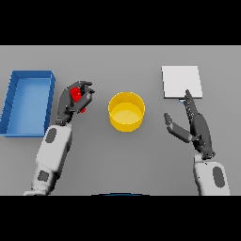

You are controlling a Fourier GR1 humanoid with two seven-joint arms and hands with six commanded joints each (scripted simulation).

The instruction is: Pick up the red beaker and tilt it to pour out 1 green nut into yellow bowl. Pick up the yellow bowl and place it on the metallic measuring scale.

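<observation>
I see my left hand (75,100) clenched around the red beaker (75,94), left of the yellow bowl (126,111) at the table's (122,160) centre. My right hand (193,123) rests open beside the white scale (181,82). A blue tray (10,99) sits far left.

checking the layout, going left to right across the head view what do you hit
blue bin → left robot hand curled round the red beaker → yellow bowl → right robot hand, open, with the metallic measuring scale just beyond it.
</observation>
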